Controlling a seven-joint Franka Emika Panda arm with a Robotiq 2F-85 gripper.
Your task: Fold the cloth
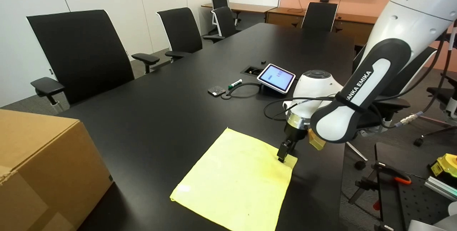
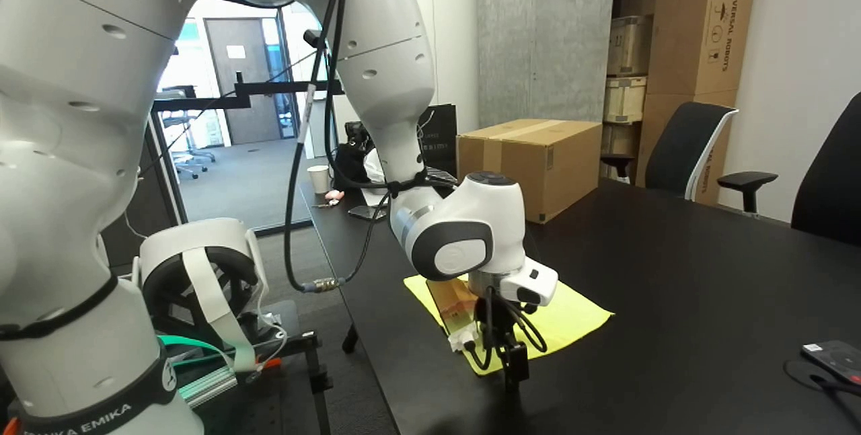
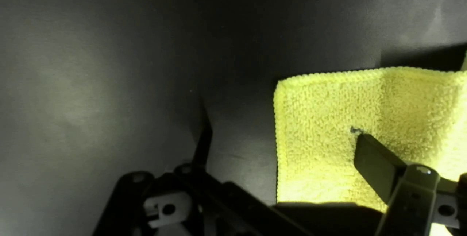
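The cloth (image 1: pixel 235 181) is plain pale yellow. The gripper (image 3: pixel 282 131) is black. The robot arm (image 1: pixel 407 24) is white with dark grey panels (image 1: pixel 396 49); white lettering (image 1: pixel 360 85) marks one of them. The table (image 1: pixel 160 127) is black. The cardboard box (image 1: pixel 64 174) is tan. The tablet (image 1: pixel 276 78) is white-edged with a pale blue-violet screen (image 1: pixel 278 75). The marker (image 1: pixel 235 84) is green and white. The tape measure (image 1: pixel 448 163) is yellow and black. The headset (image 2: pixel 198 236) is white and black. The far wall (image 1: pixel 360 0) is salmon pink.

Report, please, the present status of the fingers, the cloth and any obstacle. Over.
Fingers apart, straddling edge of cloth near a corner. Cloth spread out, not yet folded. Cardboard box stands apart from cloth, seemingly not in the way.
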